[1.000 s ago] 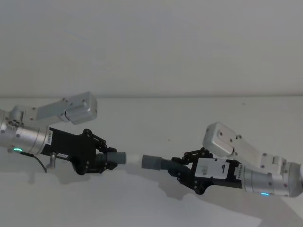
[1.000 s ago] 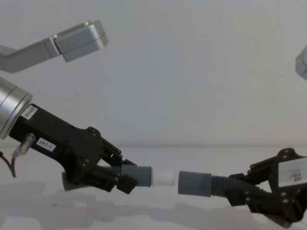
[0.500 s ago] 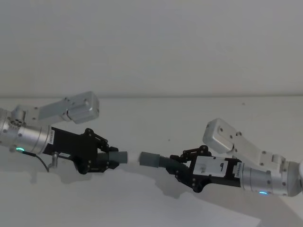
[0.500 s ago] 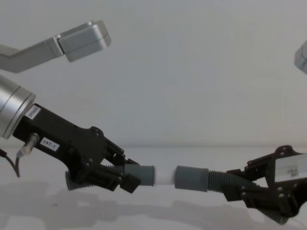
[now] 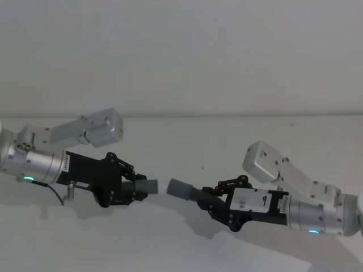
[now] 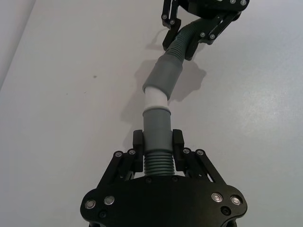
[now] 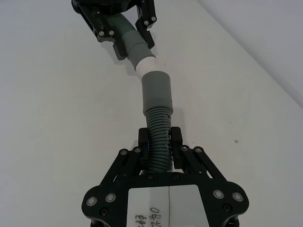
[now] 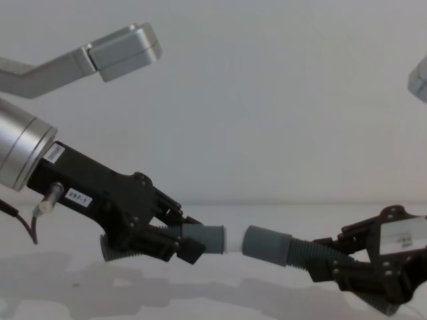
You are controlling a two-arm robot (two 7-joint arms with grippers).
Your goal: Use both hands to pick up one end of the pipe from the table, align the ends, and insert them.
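A plain white matte table (image 5: 187, 249) spreads under both arms and meets a bare pale grey wall (image 5: 181, 56) behind it; soft shadows of the arms lie on the surface.

On the left, the black plastic two-finger left gripper (image 5: 134, 187), on its silver cylindrical wrist with a green light, reaches in toward the middle, held above the table. Its fingers (image 6: 177, 141) are closed narrowly on a short dark grey corrugated hose piece (image 6: 156, 162), pinching the rear of the smooth grey cuff (image 6: 156, 124) on either side where it meets the ribbed part. The cuff sticks out past the fingertips, and its narrower white tip (image 6: 155, 98) points at the other hose.

At the middle, the white tip sits right at the mouth of the wider plain grey socket cuff (image 8: 265, 245). In the wrist views the tip appears to have just entered the socket at a slight angle, with most of the white showing between the two grey cuffs.

On the right, the black plastic two-finger right gripper (image 5: 212, 199), with a white label on its body, comes in lower and tilted. Its fingers (image 7: 175, 140) are clamped on the second corrugated hose piece (image 7: 158, 142), gripping the ribbed stretch well behind the socket cuff, which extends freely ahead of the fingertips, clear of the table.
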